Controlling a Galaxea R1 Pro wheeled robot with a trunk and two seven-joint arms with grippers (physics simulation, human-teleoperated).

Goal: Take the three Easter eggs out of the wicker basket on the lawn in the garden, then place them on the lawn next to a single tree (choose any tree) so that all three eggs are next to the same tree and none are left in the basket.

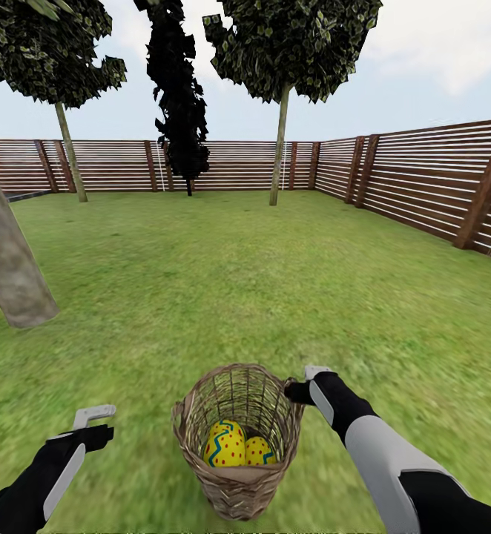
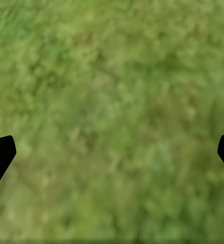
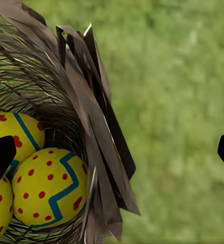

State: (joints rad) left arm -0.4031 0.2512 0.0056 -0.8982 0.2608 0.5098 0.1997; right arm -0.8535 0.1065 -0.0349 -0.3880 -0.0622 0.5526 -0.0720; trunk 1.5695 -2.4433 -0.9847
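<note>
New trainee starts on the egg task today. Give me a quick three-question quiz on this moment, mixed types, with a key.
1. True or false: the basket is empty.
2. Which gripper is at the basket's rim? A) left gripper B) right gripper C) both
3. Fill in: the thick grey-brown trunk stands to the robot's ____ of the basket.

Key:
1. False. Eggs lie inside; the right wrist view shows three, the head view too.
2. B. The left gripper hangs over bare lawn, apart from the basket.
3. Left, and farther off across the grass.
</note>
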